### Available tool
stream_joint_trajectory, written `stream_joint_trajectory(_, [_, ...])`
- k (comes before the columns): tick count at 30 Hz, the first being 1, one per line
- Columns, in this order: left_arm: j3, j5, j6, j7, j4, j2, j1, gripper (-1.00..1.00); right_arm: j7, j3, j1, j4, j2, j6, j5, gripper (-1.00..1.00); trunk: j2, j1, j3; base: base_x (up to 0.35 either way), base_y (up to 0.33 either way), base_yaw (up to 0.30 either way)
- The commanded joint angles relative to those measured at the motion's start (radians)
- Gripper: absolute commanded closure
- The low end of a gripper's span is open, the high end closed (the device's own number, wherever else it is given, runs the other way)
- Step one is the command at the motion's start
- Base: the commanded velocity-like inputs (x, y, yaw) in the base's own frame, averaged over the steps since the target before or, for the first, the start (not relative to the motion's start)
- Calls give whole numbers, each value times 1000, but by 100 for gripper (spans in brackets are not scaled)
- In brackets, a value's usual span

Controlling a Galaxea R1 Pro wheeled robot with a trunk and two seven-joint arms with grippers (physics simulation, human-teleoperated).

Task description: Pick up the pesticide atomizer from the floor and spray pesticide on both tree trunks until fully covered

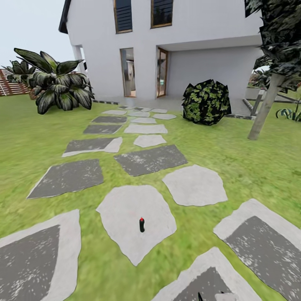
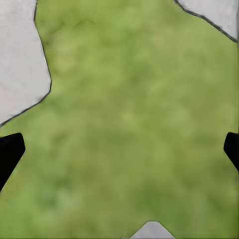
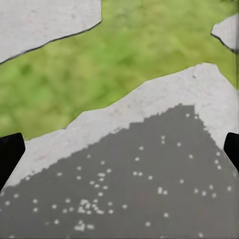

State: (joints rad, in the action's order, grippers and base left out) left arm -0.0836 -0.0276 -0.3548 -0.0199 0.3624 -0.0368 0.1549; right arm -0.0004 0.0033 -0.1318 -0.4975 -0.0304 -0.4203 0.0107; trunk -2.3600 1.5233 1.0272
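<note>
The pesticide atomizer [image 1: 141, 225], a small black bottle with a red cap, stands upright on a pale stepping stone [image 1: 125, 209] low in the head view. One tree stands at the right, its leaning pale trunk [image 1: 265, 109] rising into dark jagged foliage [image 1: 278, 37]. In the left wrist view my left gripper [image 2: 119, 149] is open over blurry green grass [image 2: 129, 124], its black fingertips [image 2: 9, 152] far apart. My right gripper [image 3: 119, 152] is open too, above a grey paving stone [image 3: 149, 174] with a pale rim. Neither holds anything.
Grey and pale stepping stones [image 1: 150, 159] lead across the lawn to a white house [image 1: 167, 46]. A dark round bush [image 1: 207, 102] sits by the porch. A large-leaved plant [image 1: 58, 85] grows at the left, with a slatted fence [image 1: 10, 85] behind it.
</note>
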Motion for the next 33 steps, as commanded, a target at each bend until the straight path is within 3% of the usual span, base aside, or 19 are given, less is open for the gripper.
stream_joint_trajectory(1, [0,0,0,0,0,0,0,-100,0,0,0,0,0,0,0,-100,0,0,0,321,132,-261])
stream_joint_trajectory(9, [1,0,0,0,0,0,0,-100,-1,0,0,-3,6,0,0,-100,0,0,0,321,120,-68])
stream_joint_trajectory(24, [1,0,0,0,0,2,0,-100,-1,0,0,-1,7,0,0,-100,0,0,0,29,5,0])
stream_joint_trajectory(33, [1,0,1,0,0,2,0,-100,-1,0,0,-1,7,0,0,-100,0,0,0,164,0,0])
